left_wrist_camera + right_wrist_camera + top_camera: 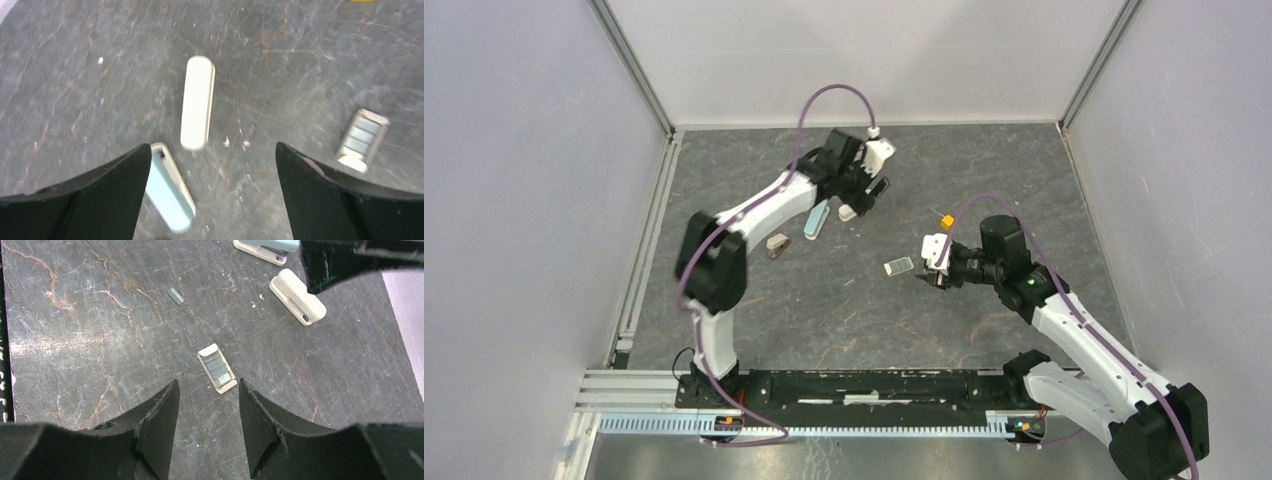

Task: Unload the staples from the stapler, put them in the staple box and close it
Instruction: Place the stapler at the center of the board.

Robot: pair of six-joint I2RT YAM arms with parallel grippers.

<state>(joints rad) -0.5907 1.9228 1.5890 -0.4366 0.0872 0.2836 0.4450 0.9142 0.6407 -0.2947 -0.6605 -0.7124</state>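
Observation:
A white stapler (197, 102) and a teal stapler (170, 192) lie flat on the dark stone table. My left gripper (212, 147) hovers over them, open and empty; its left fingertip is over the teal stapler's end. In the top view it (864, 193) is at the far centre. A small white tray (217, 368) holds several grey staple strips (220, 371). A loose grey strip (175, 296) lies farther off. My right gripper (208, 382) is open and empty, just short of the tray; in the top view it (927, 278) is right of the tray (899, 266).
A yellow cube (946, 220) sits right of the staplers. A small pale stapler (776, 245) lies left of the teal stapler (816, 220). Grey walls close in the table on three sides. A metal rail (824, 395) runs along the near edge.

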